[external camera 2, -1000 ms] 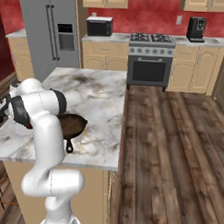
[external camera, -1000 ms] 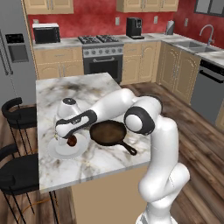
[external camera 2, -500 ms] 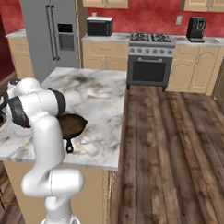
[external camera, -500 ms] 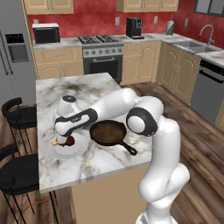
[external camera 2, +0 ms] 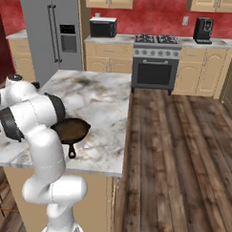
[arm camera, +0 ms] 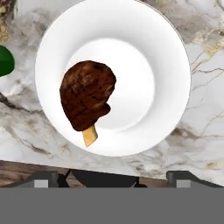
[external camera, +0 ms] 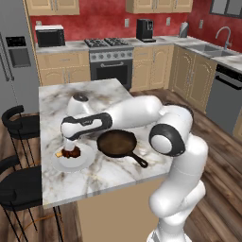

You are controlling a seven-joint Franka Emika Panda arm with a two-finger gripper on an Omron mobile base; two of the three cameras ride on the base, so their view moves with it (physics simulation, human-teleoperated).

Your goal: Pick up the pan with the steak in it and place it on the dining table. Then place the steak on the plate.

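The steak (arm camera: 86, 101) now lies on the plate (arm camera: 166, 52), toward one side of it, near the left edge of the desk (external camera: 108, 92). The pincer (external camera: 71, 142) has just let it go and hangs released right above it. The empty pan (external camera: 116, 142) sits beside the plate, mid-desk. Both steps of the task look finished; the arm only needs to withdraw.

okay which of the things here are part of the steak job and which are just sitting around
Part of the job: steak lying on the plate; pan, empty, on the dining table; gripper open above the plate.

Just sitting around: green cup, microwave, coffee maker, black stools.
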